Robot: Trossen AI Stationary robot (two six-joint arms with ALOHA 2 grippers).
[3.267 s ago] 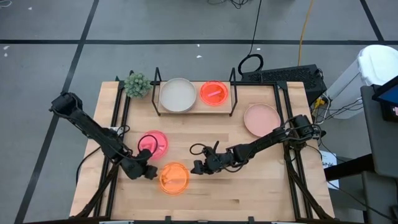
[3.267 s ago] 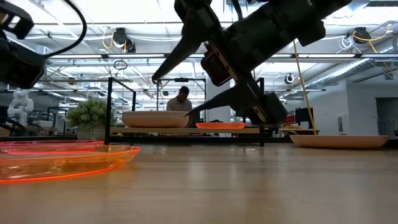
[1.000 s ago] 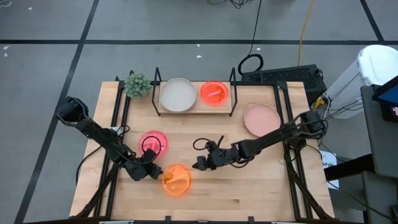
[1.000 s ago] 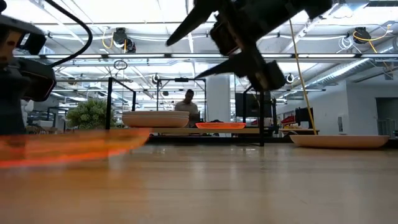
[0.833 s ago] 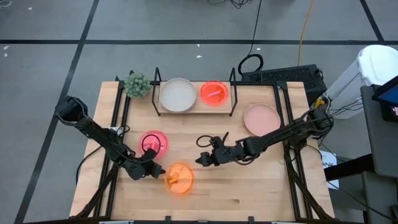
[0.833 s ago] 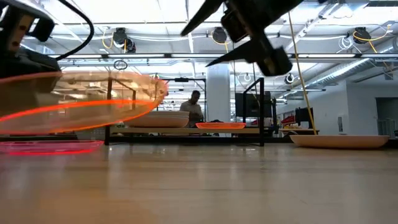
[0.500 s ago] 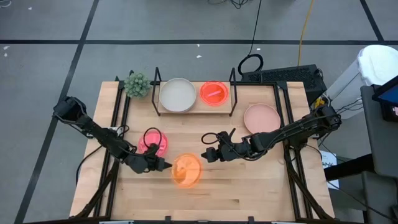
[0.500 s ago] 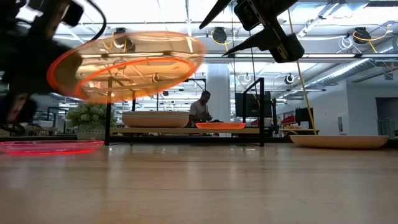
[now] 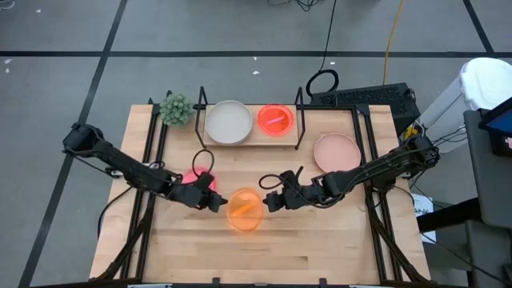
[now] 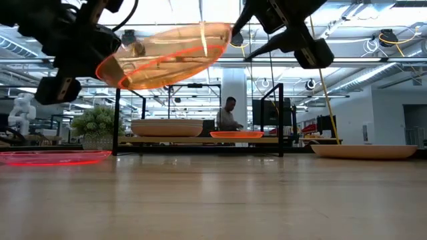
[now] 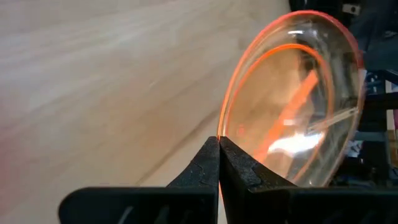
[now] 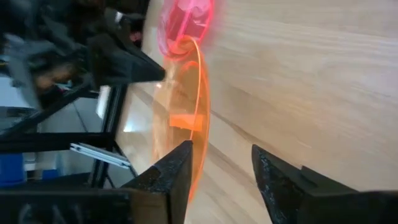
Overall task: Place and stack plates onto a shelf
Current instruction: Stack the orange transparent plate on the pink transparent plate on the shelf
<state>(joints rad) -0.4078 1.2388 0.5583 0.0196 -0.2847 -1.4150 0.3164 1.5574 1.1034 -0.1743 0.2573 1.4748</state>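
Note:
A translucent orange plate [image 9: 244, 210] hangs tilted above the table's middle, with my left gripper [image 9: 216, 202] shut on its left rim. My right gripper [image 9: 266, 202] is open at the plate's opposite rim; in the right wrist view that rim [image 12: 200, 134] runs between the two fingers, close to one of them. The shelf [image 9: 250, 142] at the far edge carries a cream plate [image 9: 229, 122] and a neon orange plate [image 9: 275, 119]. A neon pink plate [image 9: 194, 179] lies flat on the table, partly under my left arm. A pale pink plate [image 9: 336, 154] lies at the right. My left gripper pinches the orange plate's rim [image 11: 219, 132] between its two fingers, coming from the table's left and slanting down. The plate is lifted clear of the table and tilted, its far-from-the-grip side [image 10: 223, 32] higher than the held side. My right gripper: I cannot tell whether a finger touches the rim.
A small potted plant [image 9: 176, 108] stands at the far left corner beside the shelf. The near half of the wooden table [image 9: 320, 248] is bare board. A person [image 10: 229, 113] sits in the room beyond the shelf.
My left gripper has lifted the orange plate off the table and carried it up and toward the table's right; the plate has tipped from flat to tilted. My right gripper has risen and now stands at the plate's right rim.

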